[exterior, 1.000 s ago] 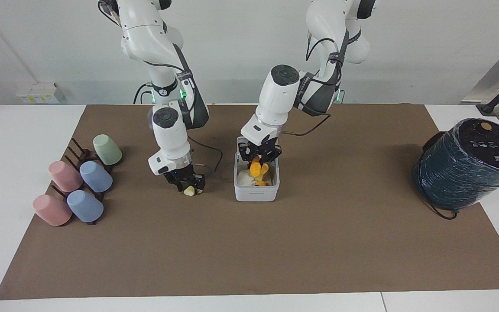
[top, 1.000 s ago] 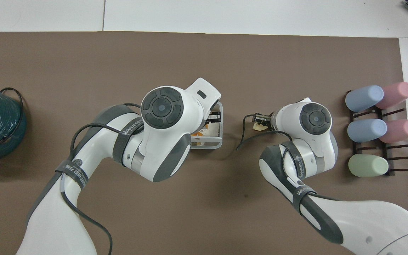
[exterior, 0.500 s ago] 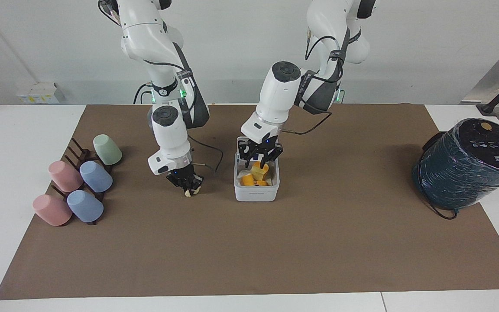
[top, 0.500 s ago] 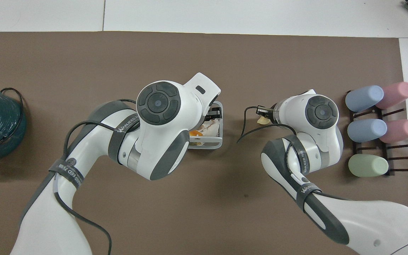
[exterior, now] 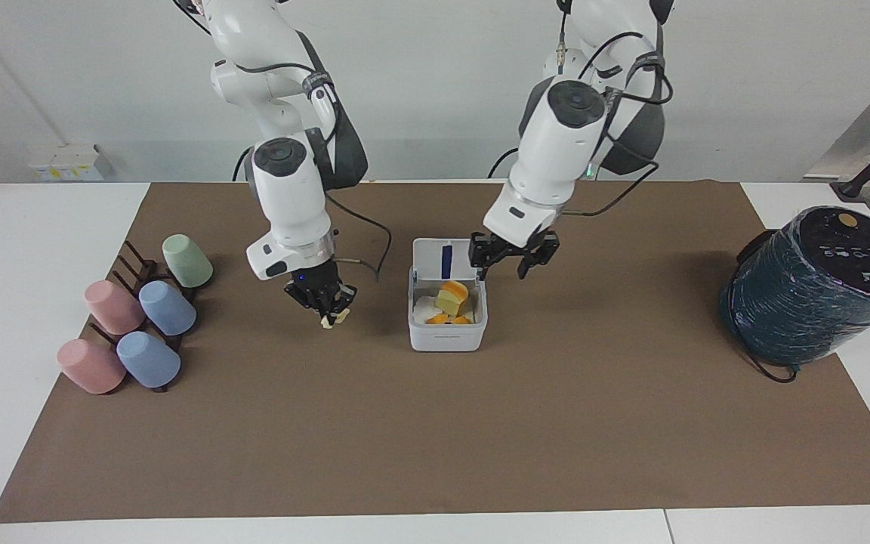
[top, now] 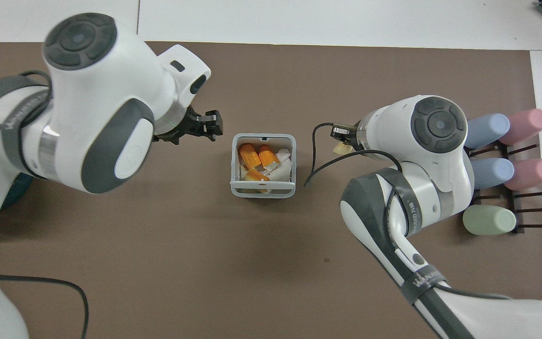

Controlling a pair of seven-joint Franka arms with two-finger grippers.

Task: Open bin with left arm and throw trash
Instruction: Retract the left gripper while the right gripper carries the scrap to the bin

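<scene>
I read the small white square plastic bin point(exterior: 447, 330) mid-mat, lid point(exterior: 442, 261) up, orange and yellow scraps point(exterior: 451, 300) inside. My left gripper point(exterior: 513, 262) hangs beside it, fingers apart, empty. My right gripper point(exterior: 325, 303) is clamped on the pale cream piece point(exterior: 331, 319), not yet binned.

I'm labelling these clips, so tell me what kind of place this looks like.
Probably a robotics lab test bench: a brown mat over white tables, a plain wall, a rack of pastel cups and a small white bin as props.
</scene>
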